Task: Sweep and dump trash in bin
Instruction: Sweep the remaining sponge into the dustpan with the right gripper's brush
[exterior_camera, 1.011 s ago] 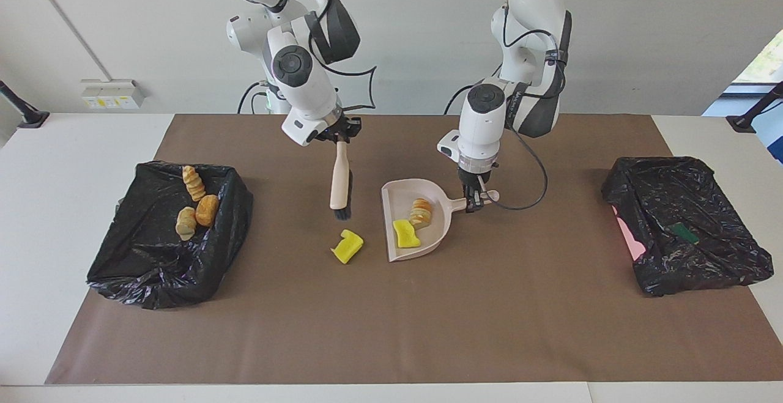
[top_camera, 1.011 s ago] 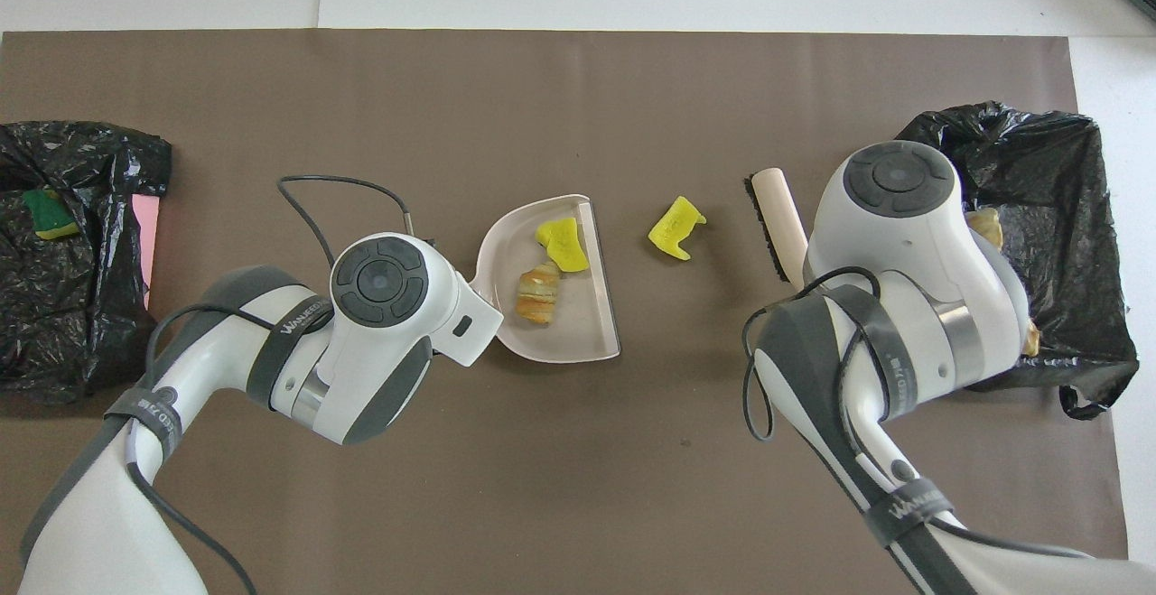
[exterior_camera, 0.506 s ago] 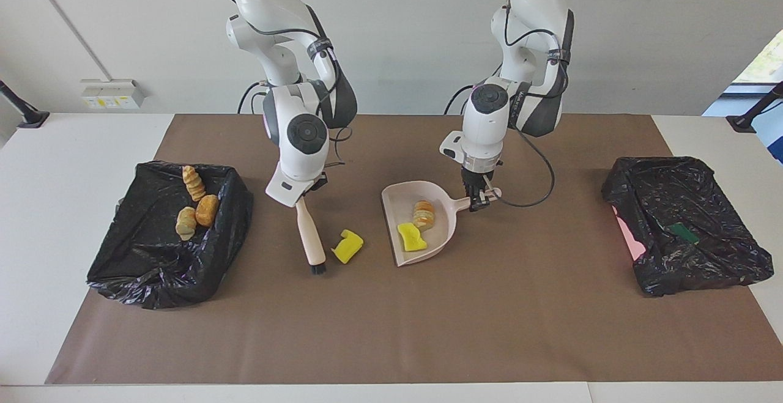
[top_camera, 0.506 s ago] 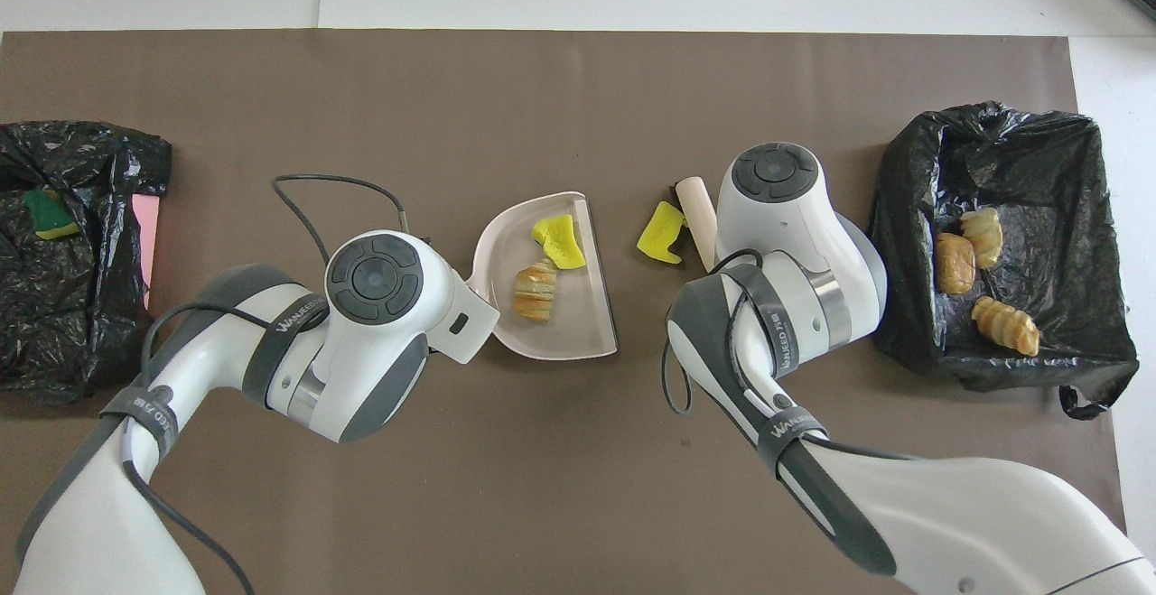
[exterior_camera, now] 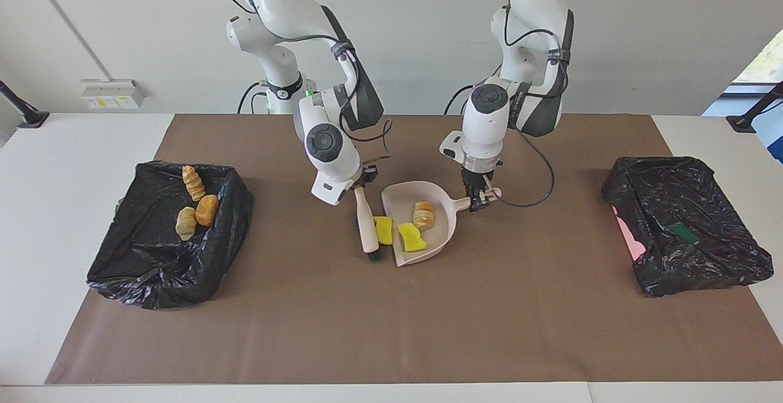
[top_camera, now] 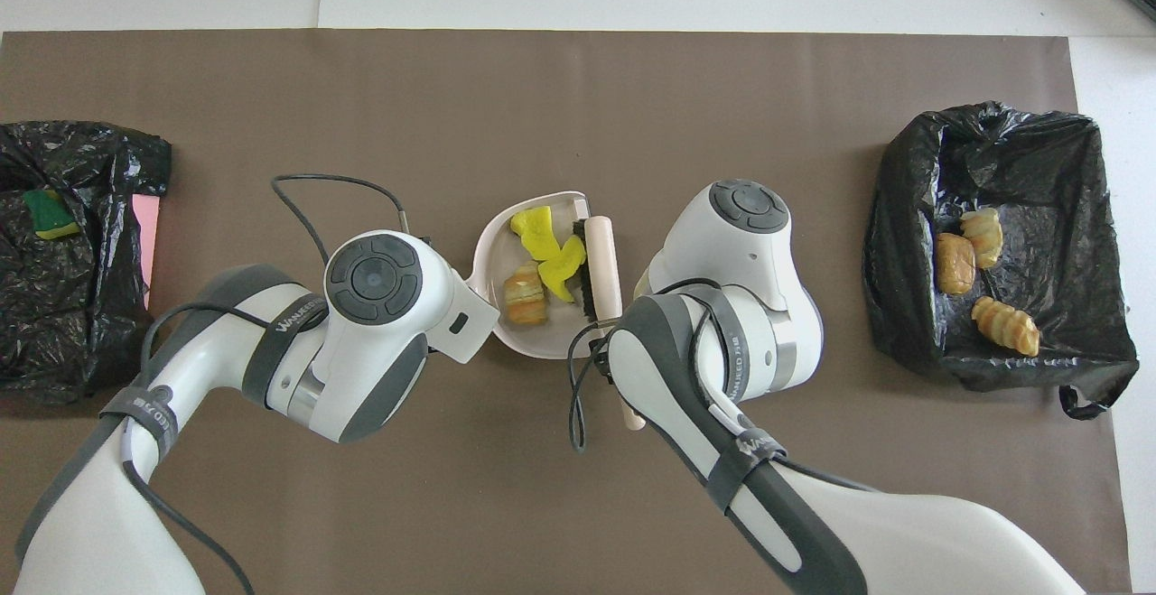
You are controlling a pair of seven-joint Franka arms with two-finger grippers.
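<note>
Facing view: the right arm drops from the upper left of the frame and bends toward the centre, its wrist tilted. The right end effector (exterior_camera: 362,181) is closed on the handle of the brush (exterior_camera: 368,229), which hangs steeply with its black bristles at the open mouth of the dustpan (exterior_camera: 449,222), just left of it. One yellow chunk (exterior_camera: 383,230) sits pressed between the brush and the pan's lip. A second yellow chunk (exterior_camera: 411,236) and a golden pastry lump (exterior_camera: 423,214) lie inside the pan. The left arm comes straight down right of centre, wrist near vertical. The left end effector (exterior_camera: 478,198) is clamped on the dustpan's handle. At the left of the frame a black-lined bin (exterior_camera: 153,268) holds three pastry lumps (exterior_camera: 197,202). Another black-lined bin (exterior_camera: 703,256) stands at the right edge of the brown mat on the counter (exterior_camera: 67,158).

Overhead view: the left arm enters from the lower left, its wrist housing covering the pan's handle. The right arm sweeps in from the lower right, elbow bent, hiding its end effector. The brush (top_camera: 601,256) lies along the dustpan's (top_camera: 492,234) straight edge in the centre of the frame. Both yellow chunks (top_camera: 535,227) and the pastry lump (top_camera: 525,298) lie inside. The three pastry lumps (top_camera: 980,261) show in the bin (top_camera: 1066,351) at the right of the frame.
</note>
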